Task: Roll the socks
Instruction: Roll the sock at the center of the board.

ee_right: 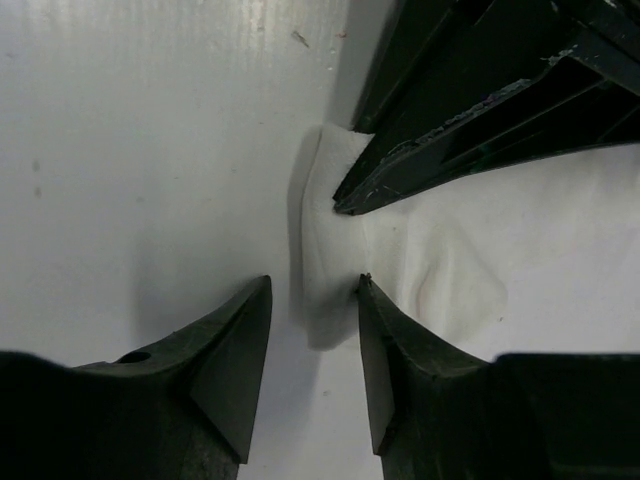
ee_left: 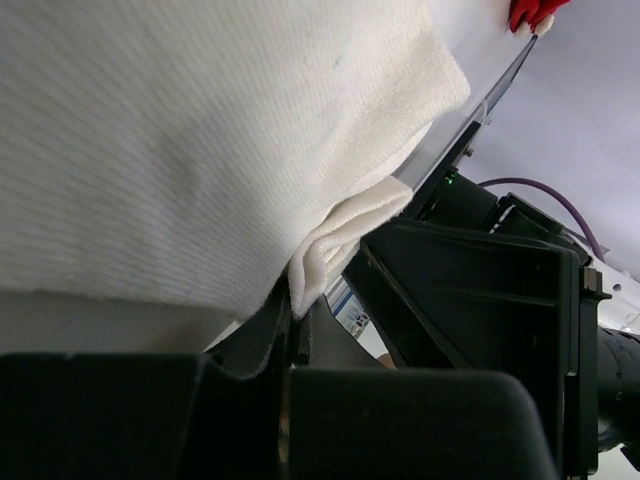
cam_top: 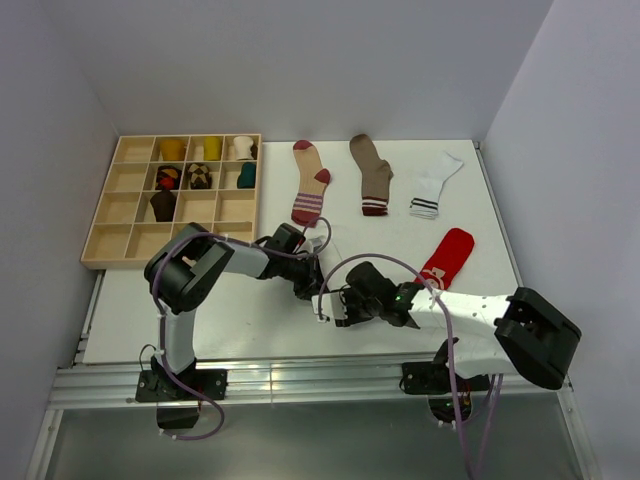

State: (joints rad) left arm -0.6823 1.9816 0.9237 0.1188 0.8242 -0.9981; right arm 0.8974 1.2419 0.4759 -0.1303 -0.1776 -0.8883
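Lying crosswise ahead of the right jaws, white sock [ee_right: 450,250], end folded.

left tool [cam_top: 311,289]: pinched shut | right tool [ee_right: 315,290]: jaws apart | tips nearly meeting

No word, brand or number can be read in any view. The red sock [cam_top: 448,255] carries white marks near its lower end, too small to make out as letters. In the left wrist view a small pale sticker [ee_left: 352,318] sits between black parts, its print too blurred to read.
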